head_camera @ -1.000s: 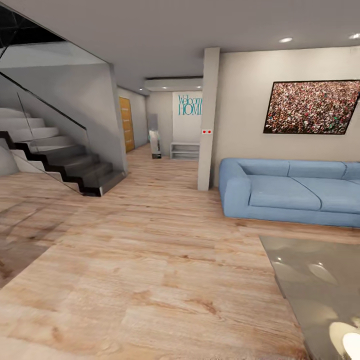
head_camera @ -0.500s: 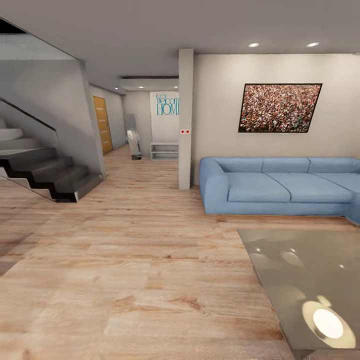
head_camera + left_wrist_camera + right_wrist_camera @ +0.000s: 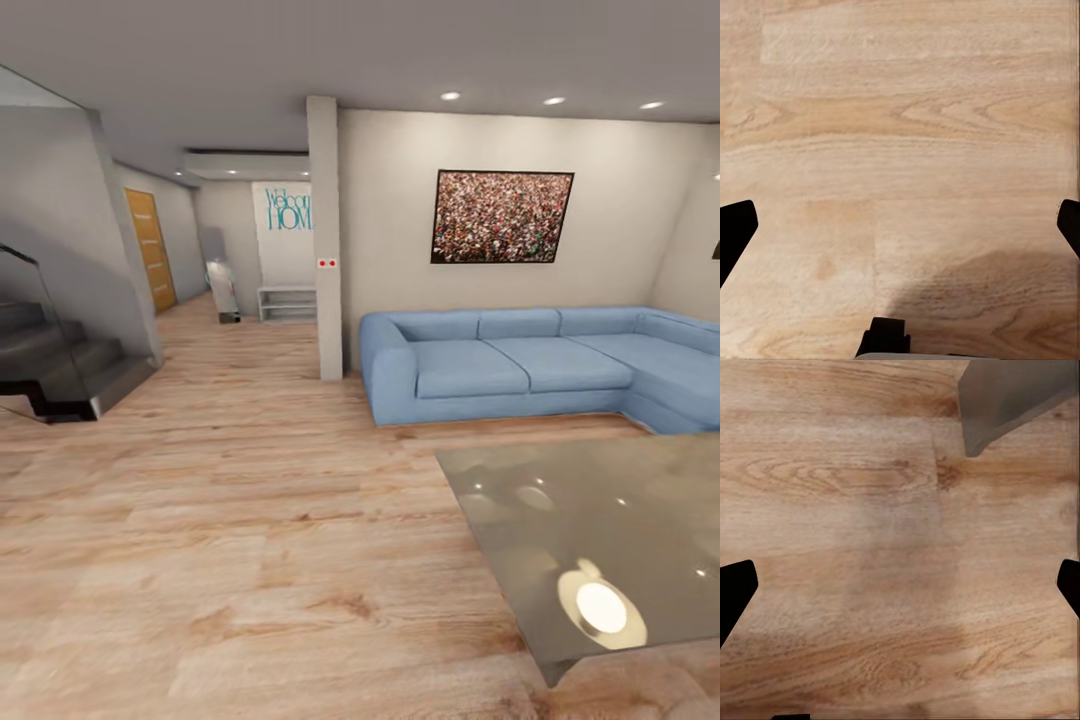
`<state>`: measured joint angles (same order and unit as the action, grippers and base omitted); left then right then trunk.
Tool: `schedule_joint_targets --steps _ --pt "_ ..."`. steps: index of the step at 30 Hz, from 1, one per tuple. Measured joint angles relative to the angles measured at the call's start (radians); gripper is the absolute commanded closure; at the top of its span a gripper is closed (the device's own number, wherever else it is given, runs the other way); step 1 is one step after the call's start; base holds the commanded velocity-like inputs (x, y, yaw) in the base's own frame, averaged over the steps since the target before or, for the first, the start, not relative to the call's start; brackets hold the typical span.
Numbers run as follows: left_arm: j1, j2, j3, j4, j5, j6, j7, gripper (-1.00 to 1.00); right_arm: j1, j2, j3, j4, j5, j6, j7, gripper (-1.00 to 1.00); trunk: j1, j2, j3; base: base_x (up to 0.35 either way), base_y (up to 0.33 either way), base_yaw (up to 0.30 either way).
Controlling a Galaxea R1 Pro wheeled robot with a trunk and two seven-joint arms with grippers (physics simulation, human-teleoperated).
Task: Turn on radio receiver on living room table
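A: Head view has the glossy grey coffee table (image 3: pixel 600 540) in front of the blue L-shaped sofa (image 3: pixel 520 365), on the wood floor (image 3: pixel 230 520) of the living room. No red radio shows on the stretch of surface in sight, so where it sits I can't tell; likely on a part of the table further from the pillar (image 3: pixel 324 235).

B: And the hands?

A: Left hand (image 3: pixel 900 225) and right hand (image 3: pixel 900 581) both point down at the floor, fingers spread wide apart, holding nothing. Near the right hand lies a grey corner (image 3: pixel 1012 401), probably the table's edge.

B: Risk?

A: I'd judge the base could clip that corner while rolling alongside the table. Also, the lamp glare (image 3: pixel 602 607) on the surface might be mistaken for an object.
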<state>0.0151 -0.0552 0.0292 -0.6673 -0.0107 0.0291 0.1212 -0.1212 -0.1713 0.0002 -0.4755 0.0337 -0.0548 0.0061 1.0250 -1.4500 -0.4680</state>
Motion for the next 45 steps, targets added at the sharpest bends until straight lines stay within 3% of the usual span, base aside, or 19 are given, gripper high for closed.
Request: schedule_joint_targets --steps 45 --pt "0.000 0.000 0.000 0.000 0.000 0.000 -0.002 -1.00 0.000 0.000 0.000 0.000 0.000 0.000 0.000 -1.00 0.000 0.000 0.000 0.000 0.000 -0.275"
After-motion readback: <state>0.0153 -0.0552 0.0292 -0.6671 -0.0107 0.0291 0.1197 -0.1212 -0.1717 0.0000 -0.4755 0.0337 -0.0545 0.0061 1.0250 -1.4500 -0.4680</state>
